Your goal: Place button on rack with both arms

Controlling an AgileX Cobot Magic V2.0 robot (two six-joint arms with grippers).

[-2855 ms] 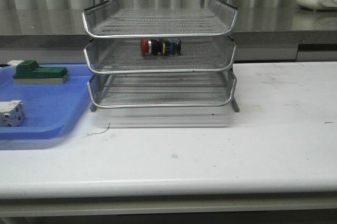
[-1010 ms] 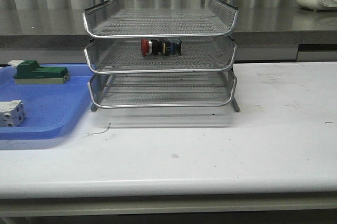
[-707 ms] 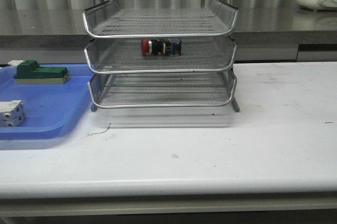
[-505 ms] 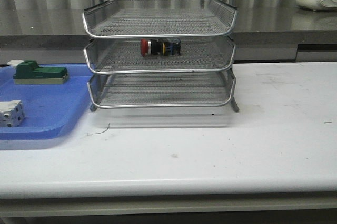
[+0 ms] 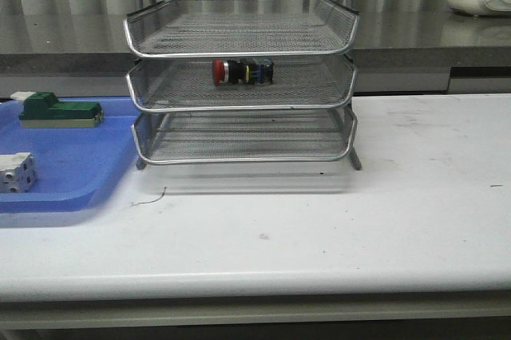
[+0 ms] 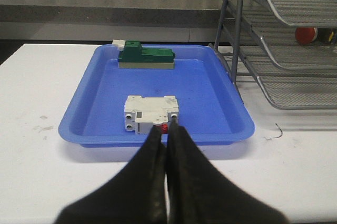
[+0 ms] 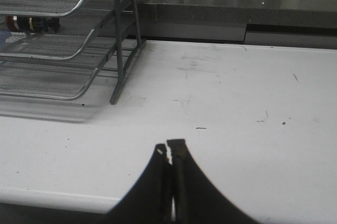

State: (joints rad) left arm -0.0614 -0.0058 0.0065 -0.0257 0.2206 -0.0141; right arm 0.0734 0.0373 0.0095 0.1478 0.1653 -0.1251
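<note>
Button on the rack's middle tier, both claws pinched shut on nothing.

The left gripper (image 6: pixel 166 129), fingers pressed together, hangs before the blue tray (image 6: pixel 79 103), the rack (image 5: pixel 239 77) off to its side. The button (image 5: pixel 243 71) lies on its side there, well ahead of both claws: probably light, rigid and prone to roll, best pinched across its black body. The right gripper (image 7: pixel 171 153) is likewise closed, empty, over the table (image 7: pixel 237 103).

A flat blue tray (image 5: pixel 72 188) is sitting on the white table (image 5: pixel 335 228), carrying a green-and-white block (image 5: pixel 60 110) at its far side and a white grey-dotted block (image 5: pixel 16 172) nearer the front.
</note>
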